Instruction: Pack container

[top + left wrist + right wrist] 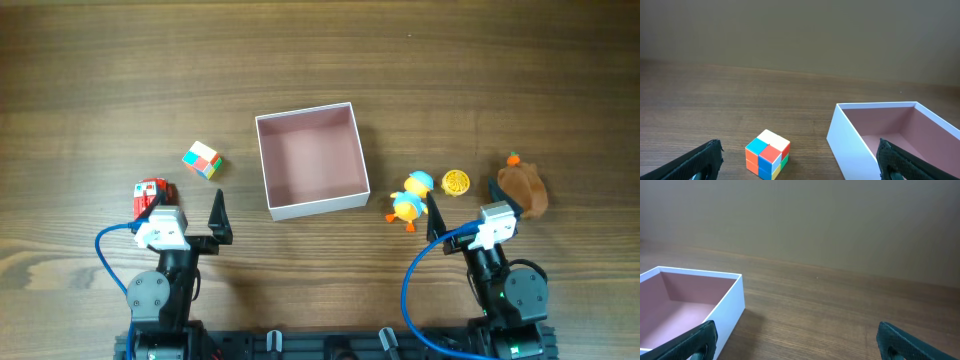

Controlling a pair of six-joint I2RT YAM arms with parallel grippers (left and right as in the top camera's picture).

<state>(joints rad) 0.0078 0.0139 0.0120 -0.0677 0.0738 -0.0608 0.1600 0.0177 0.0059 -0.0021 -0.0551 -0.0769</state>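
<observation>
Left of the container sits a colour cube; right, a duck toy

Soft, even, fairly bright light fills all three views, with no glare. From overhead the wooden surface is sharp and evenly lit, its grain clear. In the left wrist view the left fingers are near-black, their detail lost, and cropped at the bottom corners. The cube between them is crisp and vivid. In the right wrist view the right fingers look slightly soft. Ahead of them the container casts a faint, soft-edged shadow. The wall beyond is dull and featureless.
</observation>
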